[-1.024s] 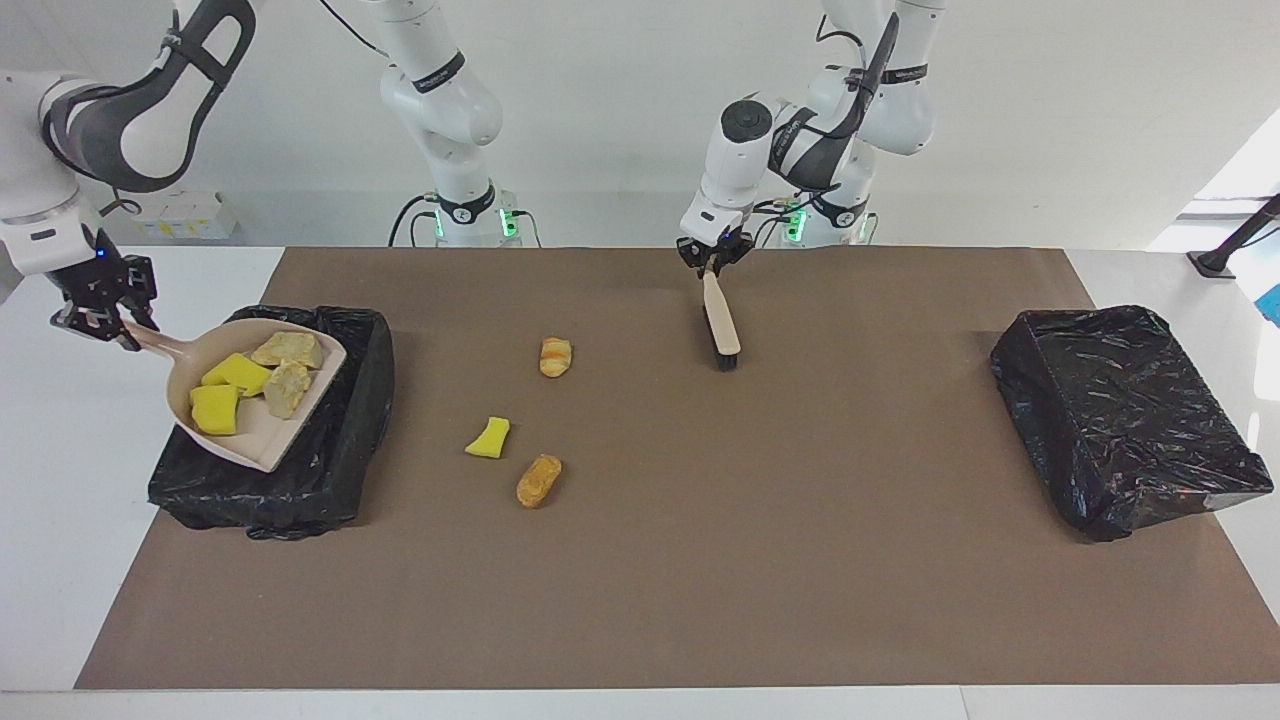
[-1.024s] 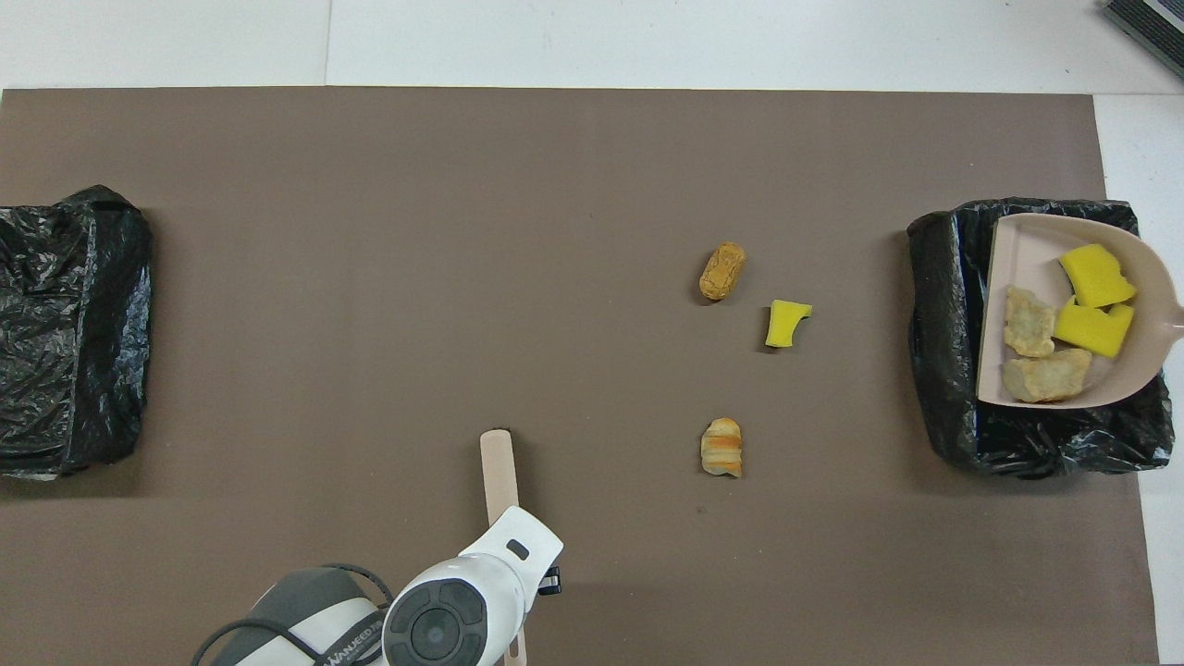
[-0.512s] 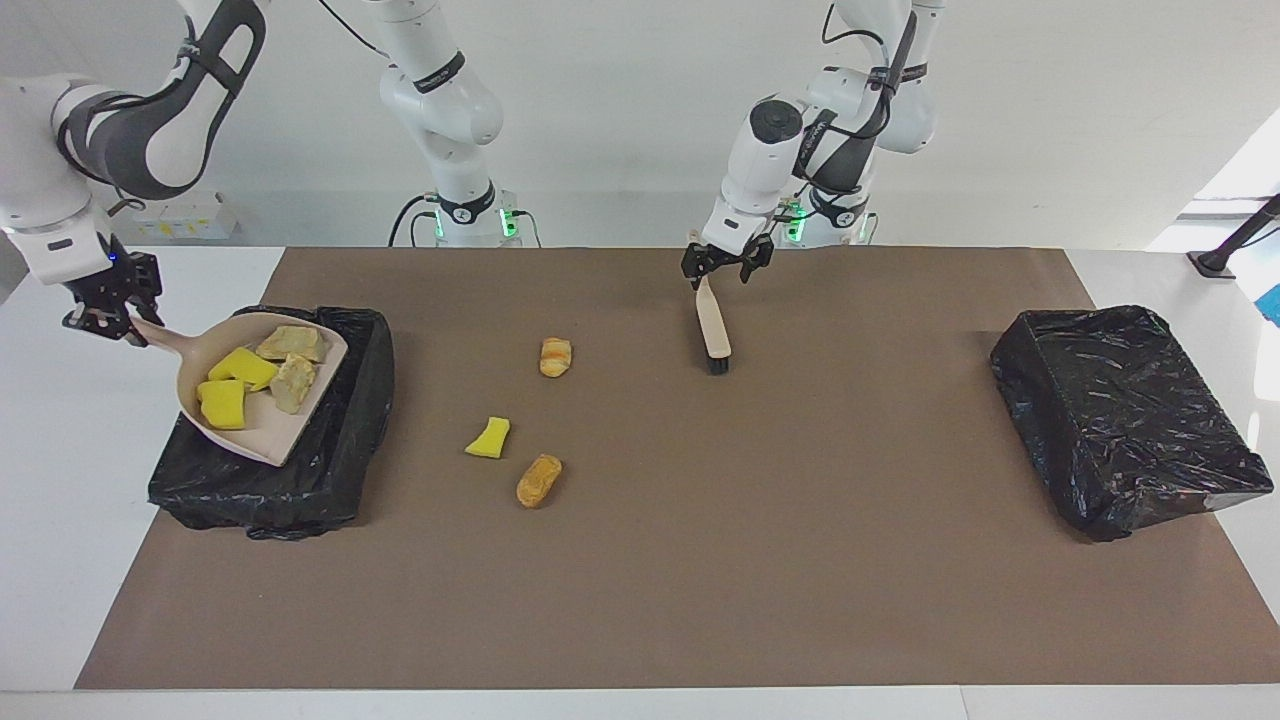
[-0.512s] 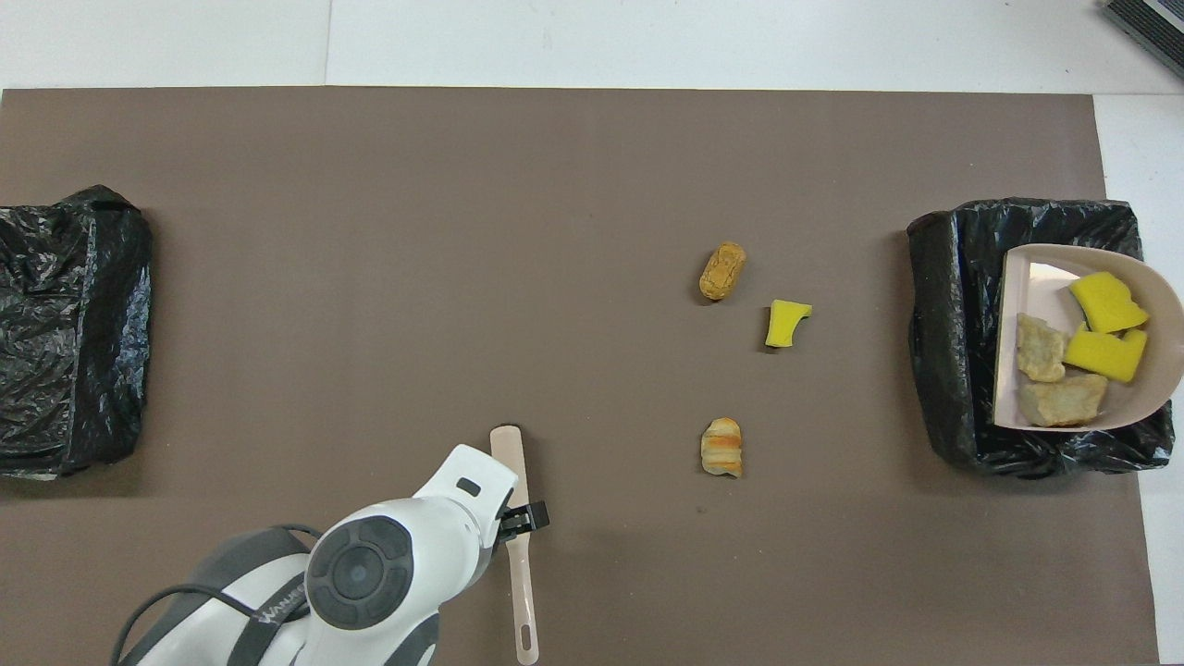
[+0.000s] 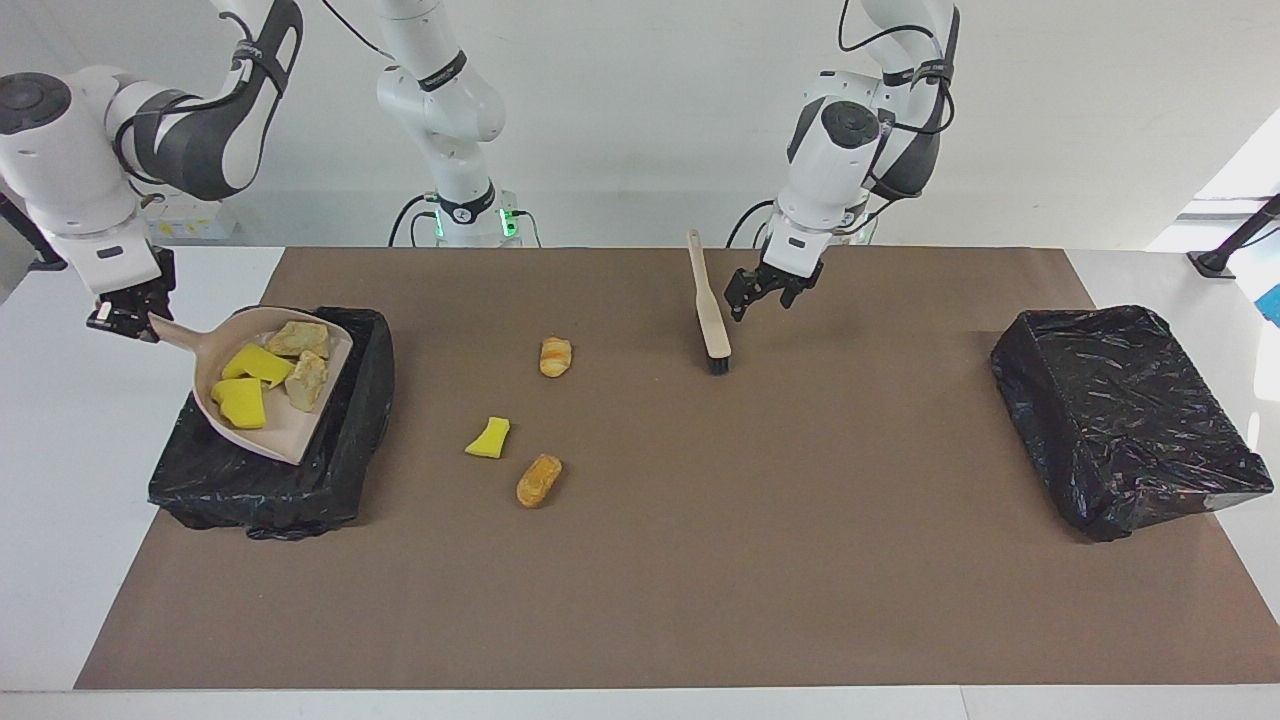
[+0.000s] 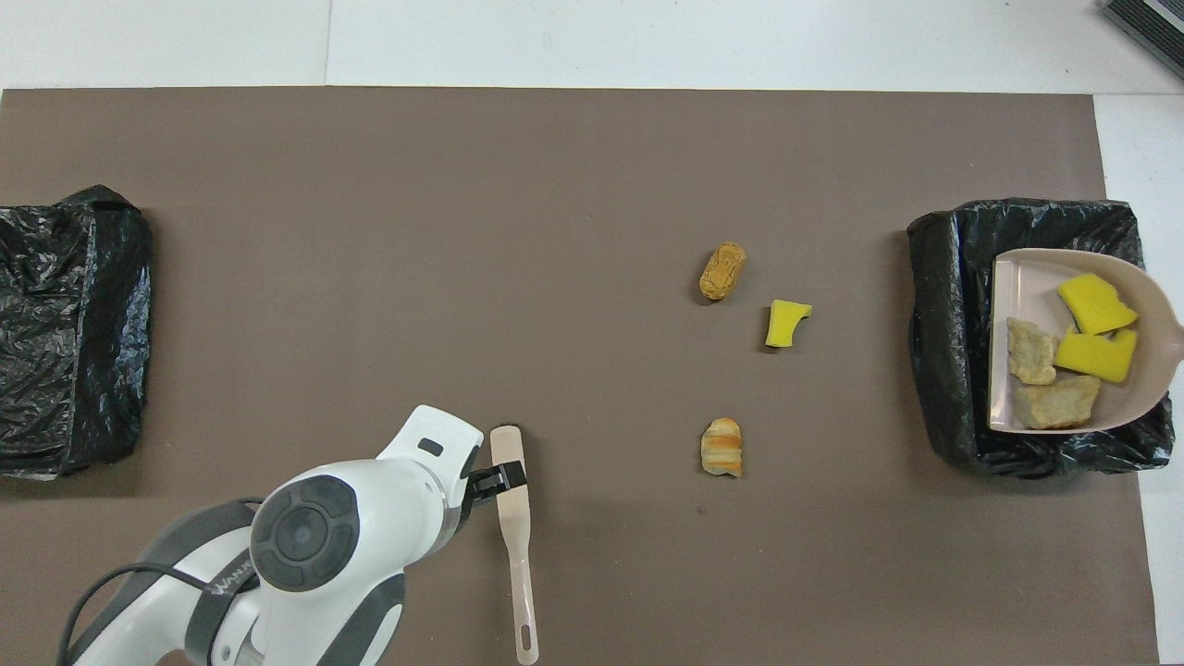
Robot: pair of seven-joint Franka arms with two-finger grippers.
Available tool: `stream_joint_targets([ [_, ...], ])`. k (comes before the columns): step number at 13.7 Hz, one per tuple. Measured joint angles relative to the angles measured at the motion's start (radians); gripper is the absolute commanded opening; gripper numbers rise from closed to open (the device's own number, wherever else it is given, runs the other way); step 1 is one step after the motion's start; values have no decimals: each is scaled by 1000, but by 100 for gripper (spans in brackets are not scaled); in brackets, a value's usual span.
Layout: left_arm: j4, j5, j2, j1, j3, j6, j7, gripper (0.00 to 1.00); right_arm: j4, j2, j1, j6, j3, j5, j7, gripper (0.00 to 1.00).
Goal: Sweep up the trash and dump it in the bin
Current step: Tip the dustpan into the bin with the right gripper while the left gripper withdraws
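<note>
My right gripper [image 5: 128, 318] is shut on the handle of the beige dustpan [image 5: 277, 432], held tilted over the black-lined bin [image 5: 300, 490] at the right arm's end. The pan [image 6: 1022, 287] holds two yellow sponge chunks [image 5: 245, 385] and two brownish pieces [image 5: 300, 355]. Three scraps lie on the brown mat: a bread piece [image 5: 555, 356], a yellow chunk [image 5: 488, 438] and another bread piece [image 5: 539, 480]. The brush [image 5: 708, 315] rests on the mat, bristles down. My left gripper [image 5: 765, 290] is open and empty just beside its handle; it also shows in the overhead view [image 6: 495, 479].
A second black-lined bin [image 5: 1120, 420] sits at the left arm's end of the table, also in the overhead view [image 6: 69, 333]. The brown mat [image 5: 800, 560] covers most of the white table.
My left gripper let go of the brush, opened and moved off toward the left arm's end. My right gripper shifted the dustpan a little further over the bin.
</note>
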Motion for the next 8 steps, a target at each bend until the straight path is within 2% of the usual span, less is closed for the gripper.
stream_joint_targets([
  [2, 84, 9, 28, 63, 0, -56, 93, 100, 0, -1, 44, -20, 2, -105, 97, 0],
  [5, 141, 9, 58, 164, 1, -73, 272, 100, 0, -7, 97, -34, 4, -184, 160, 0],
  [8, 237, 10, 95, 259, 3, -152, 398, 100, 2, -39, 165, -82, 5, -251, 208, 0],
])
